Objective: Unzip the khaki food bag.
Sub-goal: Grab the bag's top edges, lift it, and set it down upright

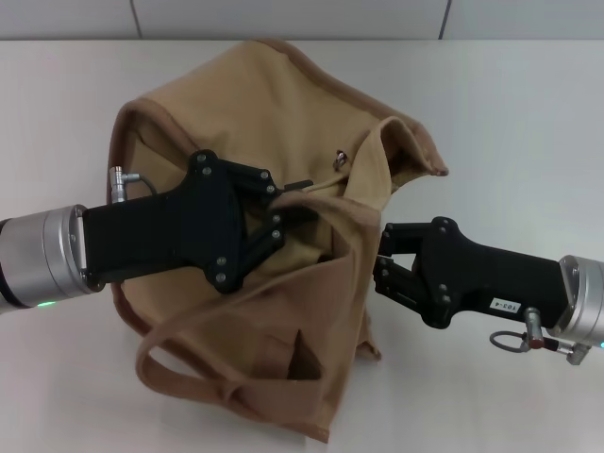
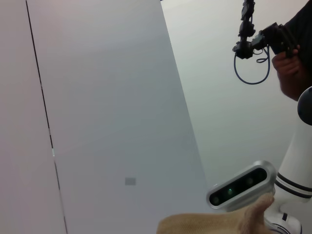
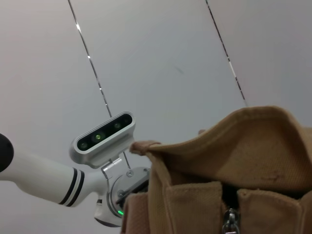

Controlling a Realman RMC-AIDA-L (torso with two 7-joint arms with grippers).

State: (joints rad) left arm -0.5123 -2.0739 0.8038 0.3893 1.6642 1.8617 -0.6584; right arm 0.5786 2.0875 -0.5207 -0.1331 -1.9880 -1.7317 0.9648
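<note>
Khaki food bag [image 1: 236, 151] slumped mid-counter [image 1: 528, 104]. Left claw [image 1: 283, 212] inside its top opening, fingers seemingly pinching the rim fabric. Right claw [image 1: 385, 253] closing on the bag's right side.

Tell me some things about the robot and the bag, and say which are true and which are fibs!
1. The bag is tan cloth with darker brown edges. True.
2. The bag sits on a white table. True.
3. Only one robot arm is near the bag. False: the left gripper is on the bag's top and the right gripper is at its side.
4. A metal snap shows on the bag. True.
5. The bag is red. False: it is tan.
6. The bag has no handles. False: a strap handle loops out at the front.
</note>
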